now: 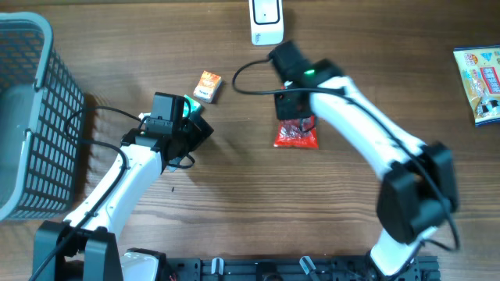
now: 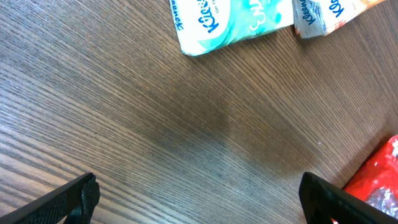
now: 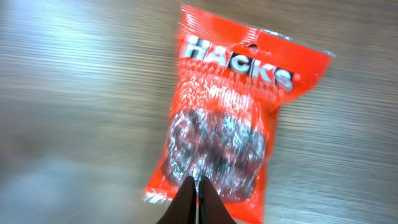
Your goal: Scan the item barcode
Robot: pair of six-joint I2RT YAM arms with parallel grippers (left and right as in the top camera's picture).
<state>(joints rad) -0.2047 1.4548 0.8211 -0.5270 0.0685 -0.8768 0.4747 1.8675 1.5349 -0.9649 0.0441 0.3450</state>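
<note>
A red Hacks candy bag [image 3: 227, 118] lies flat on the wooden table, label up, and no barcode shows on it. My right gripper [image 3: 197, 186] is shut, its two fingertips pinched together on the clear film at the bag's near end. From overhead the right gripper [image 1: 295, 117] sits over the top of the bag [image 1: 297, 137]. A white scanner [image 1: 266, 19] stands at the table's far edge. My left gripper [image 2: 199, 202] is open over bare table with nothing between its fingers; it sits left of the bag [image 2: 376, 177].
A small orange box [image 1: 208, 86] lies near the left gripper [image 1: 197, 129]. A Kleenex tissue pack [image 2: 230, 22] shows in the left wrist view. A grey basket [image 1: 31, 117] stands at the left edge, and a colourful packet [image 1: 478, 82] lies at the far right.
</note>
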